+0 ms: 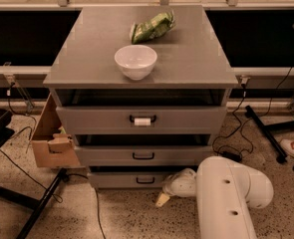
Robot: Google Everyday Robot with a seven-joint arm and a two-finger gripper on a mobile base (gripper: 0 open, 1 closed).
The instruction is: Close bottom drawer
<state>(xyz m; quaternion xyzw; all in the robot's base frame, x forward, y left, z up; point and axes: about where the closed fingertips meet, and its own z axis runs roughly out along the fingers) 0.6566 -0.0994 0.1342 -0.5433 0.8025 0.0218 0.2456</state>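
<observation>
Bottom drawer [116, 179], the lowest and shortest grey metal front of the three-drawer grey cabinet [141, 49], is seen partly out: a dark gap is visible just above its small plain black handle [145, 180], so closing is judged not yet done.

The white two-finger gripper [172, 188] on the bulky white arm [231, 198] is placed to the right of that handle and slightly below it, at the right end of the drawer front. Contact with the panel can't be confirmed. Open or closed can't be told either; only one cream tip is visible, angled down and left.

For a clean push:
- No grasp is needed. A flat push on the front panel is judged enough.
- The contact point should be shifted left toward the handle. A push this far right of the handle is likely to rack the long tray in its slides and jam it.
- The push should be kept level and straight into the cabinet, slow near the end, and stopped when the gap above the handle is gone.
- The gripper should be kept at handle height. The middle drawer [106, 156], directly above the handle, also sits slightly proud and shouldn't be clipped.

The round white bowl [135, 61] and the crumpled green snack bag [152, 28] sit well above the handle on the cabinet's top surface. A hard slam could shift them, so a soft finish is advised. The open brown cardboard box [52, 138], up and left of the handle, is well out of the push line.
</observation>
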